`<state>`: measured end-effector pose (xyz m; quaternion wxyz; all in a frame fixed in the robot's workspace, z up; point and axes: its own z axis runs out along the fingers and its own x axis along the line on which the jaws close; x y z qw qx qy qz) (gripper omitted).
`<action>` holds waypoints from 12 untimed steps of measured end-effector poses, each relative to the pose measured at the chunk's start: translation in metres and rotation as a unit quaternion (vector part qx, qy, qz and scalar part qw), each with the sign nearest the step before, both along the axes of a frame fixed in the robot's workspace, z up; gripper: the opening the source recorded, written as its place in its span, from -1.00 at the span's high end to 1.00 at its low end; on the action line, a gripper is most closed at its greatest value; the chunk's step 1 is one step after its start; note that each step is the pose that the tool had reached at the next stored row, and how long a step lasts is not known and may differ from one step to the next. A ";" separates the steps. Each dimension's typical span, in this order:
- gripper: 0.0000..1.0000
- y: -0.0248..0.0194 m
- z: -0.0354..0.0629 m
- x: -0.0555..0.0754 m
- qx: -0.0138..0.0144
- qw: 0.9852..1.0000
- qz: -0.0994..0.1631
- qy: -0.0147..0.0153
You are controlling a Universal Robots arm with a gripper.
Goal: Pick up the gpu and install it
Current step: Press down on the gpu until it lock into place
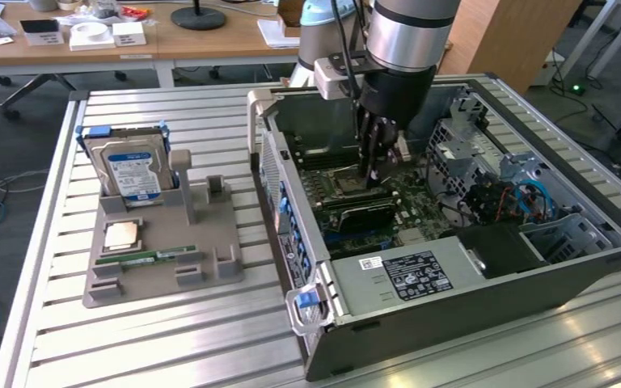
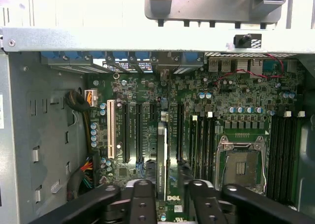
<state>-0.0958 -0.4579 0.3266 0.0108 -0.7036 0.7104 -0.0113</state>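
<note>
Wrist view looks along the gpu (image 2: 162, 160) edge-on: a thin green board with a pale label strip along its edge, standing upright in one of the long black slots of the motherboard (image 2: 231, 101) inside the case (image 1: 472, 291). From the exterior view the gpu (image 1: 356, 212) shows its black face, low in the middle of the case, just beside the CPU socket.

The arm (image 1: 403, 32) comes straight down into the open case from above, its silver and black wrist vertical and the gripper (image 1: 375, 174) pointing at the board right over the card.

In the wrist view the gripper (image 2: 170, 184) straddles the near end of the card, and its black fingers (image 2: 142, 197) stand partly apart with the card's edge between them. One finger sits very close to the card, but I cannot tell whether they actually pinch it.

Outside the case, on the exterior view's left, a grey stand (image 1: 159, 267) holds a hard drive (image 1: 129, 174) upright.
</note>
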 end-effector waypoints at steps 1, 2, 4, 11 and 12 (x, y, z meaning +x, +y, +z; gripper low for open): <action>0.38 0.0000 0.0000 0.000 0.000 1.000 0.000 0.000; 0.50 0.0000 0.0000 0.000 0.000 1.000 0.000 0.000; 0.61 0.0000 0.0000 0.000 0.000 1.000 0.000 0.000; 0.79 0.0000 0.0000 0.000 0.000 1.000 0.000 0.000; 0.79 0.0000 0.0000 0.000 0.000 1.000 0.000 0.000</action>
